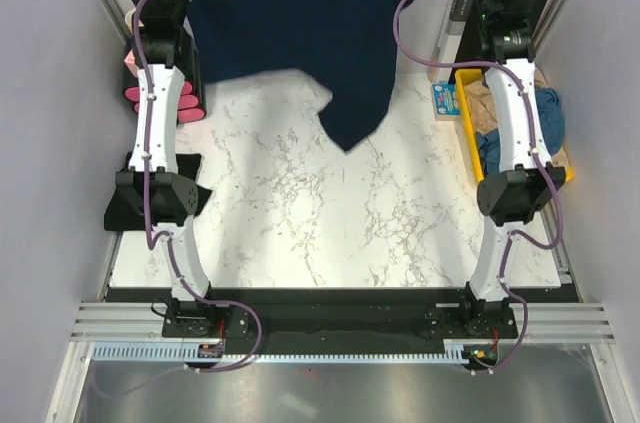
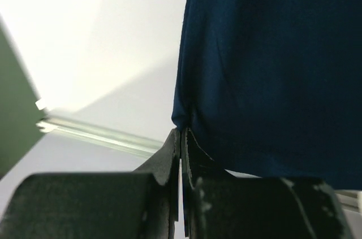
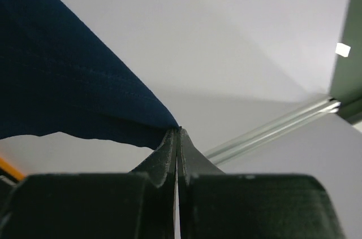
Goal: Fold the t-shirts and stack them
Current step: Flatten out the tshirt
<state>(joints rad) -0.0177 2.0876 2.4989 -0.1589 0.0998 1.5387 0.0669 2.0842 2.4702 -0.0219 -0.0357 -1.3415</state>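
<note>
My left fingers (image 2: 171, 157) and right fingers (image 3: 168, 157) are each closed tight on an edge of the navy t-shirt (image 1: 310, 33), which is held spread between them over the far end of the surface (image 1: 300, 213). No fold is made and nothing is stacked; other t-shirts (image 1: 548, 115) lie crumpled in the yellow tray (image 1: 466, 108) at my right. The garment's top is cut off in the overhead view, so which corners I hold, and whether its tip touches down, is unclear.
</note>
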